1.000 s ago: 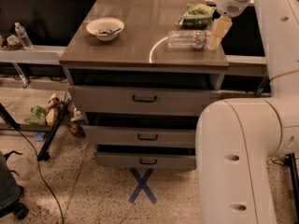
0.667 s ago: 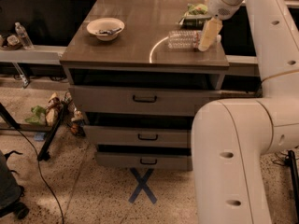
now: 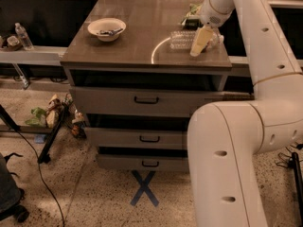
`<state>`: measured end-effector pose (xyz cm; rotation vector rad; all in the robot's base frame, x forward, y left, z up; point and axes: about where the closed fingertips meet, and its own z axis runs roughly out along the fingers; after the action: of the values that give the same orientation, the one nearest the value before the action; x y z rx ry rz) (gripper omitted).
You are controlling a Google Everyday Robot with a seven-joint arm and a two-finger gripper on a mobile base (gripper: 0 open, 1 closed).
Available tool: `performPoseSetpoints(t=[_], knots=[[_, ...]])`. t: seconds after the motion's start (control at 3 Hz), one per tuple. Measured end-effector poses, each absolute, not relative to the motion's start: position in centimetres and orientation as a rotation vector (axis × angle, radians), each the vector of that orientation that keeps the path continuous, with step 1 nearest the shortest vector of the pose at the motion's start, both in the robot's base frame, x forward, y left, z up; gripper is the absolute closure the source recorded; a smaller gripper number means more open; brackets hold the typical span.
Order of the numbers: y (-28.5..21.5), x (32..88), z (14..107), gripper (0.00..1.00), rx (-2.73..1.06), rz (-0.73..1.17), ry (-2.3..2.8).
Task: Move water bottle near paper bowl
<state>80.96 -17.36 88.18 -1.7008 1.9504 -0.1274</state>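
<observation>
Clear water bottle (image 3: 181, 39) lies at the gripper (image 3: 199, 45), well apart from paper bowl (image 3: 96, 30).

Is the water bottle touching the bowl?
Apart. The camera view shows bare tabletop between the water bottle and the paper bowl; the hand is down at the bottle.

No words, brand names or numbers are showing legibly anywhere. The one sign standing out is a blue X (image 3: 144, 188), marking the speckled floor (image 3: 94, 193) just in front of the drawer cabinet (image 3: 147, 100). The water bottle (image 3: 181, 39), lying on its side on the right part of the cabinet top, is carrying no print that can be read. The gripper (image 3: 200, 40) is hanging over that bottle's middle and is bearing no lettering.
</observation>
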Motion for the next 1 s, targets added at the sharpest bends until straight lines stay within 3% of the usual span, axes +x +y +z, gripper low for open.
performPoseSetpoints(t=[1.0], knots=[[-13.6, 80.9, 85.4, 0.84, -1.804, -0.010, 1.870]])
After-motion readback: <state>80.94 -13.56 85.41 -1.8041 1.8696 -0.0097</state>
